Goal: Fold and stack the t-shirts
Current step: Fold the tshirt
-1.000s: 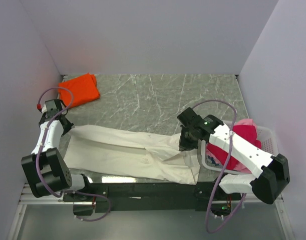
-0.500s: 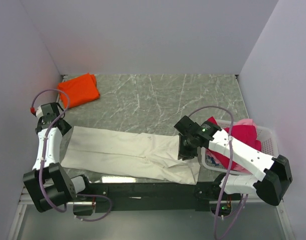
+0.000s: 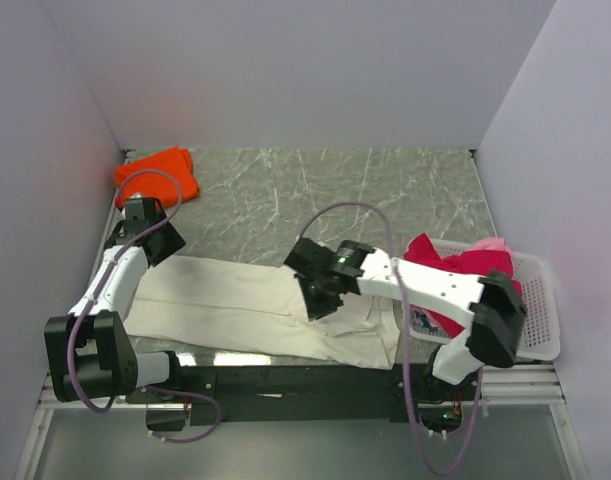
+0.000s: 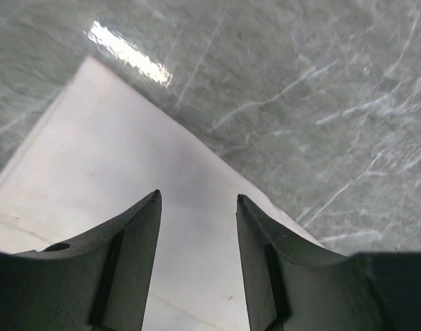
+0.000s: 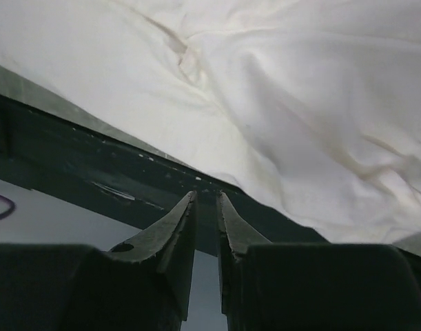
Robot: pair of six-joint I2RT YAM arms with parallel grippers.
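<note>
**Both grippers empty, cream shirt flat at the near edge**

From above you cannot see the fingers of either gripper: each wrist body covers them. The right arm also hides part of the cream shirt's [image 3: 235,300] right half. The red shirt [image 3: 453,272] and pink shirt [image 3: 492,244] show only in part behind the arm and the basket's [image 3: 541,312] wall. Each wrist view cuts the cream shirt off at its frame.

Your left gripper [image 4: 196,198] has its fingers well apart with nothing between them. It hangs over the shirt's far left corner, where the cloth's edge meets bare table [image 4: 320,96]. The tips do not touch the cloth.

Your right gripper [image 5: 207,195] shows only a narrow gap between its fingers, and nothing is in that gap. Its tips point toward the dark rail [image 5: 72,165] at the table's near edge, with the rumpled cloth filling the view beyond them.

The left arm reaches forward from its base along the left wall, with the wrist [image 3: 145,222] bent inward over the shirt. The right arm stretches leftward from its base, with its wrist [image 3: 323,278] low over the middle of the shirt.

The cream shirt lies spread lengthwise along the near edge. The orange shirt [image 3: 161,172] sits folded in the far left corner, well apart. The red and pink shirts are heaped in the basket at the right.
</note>
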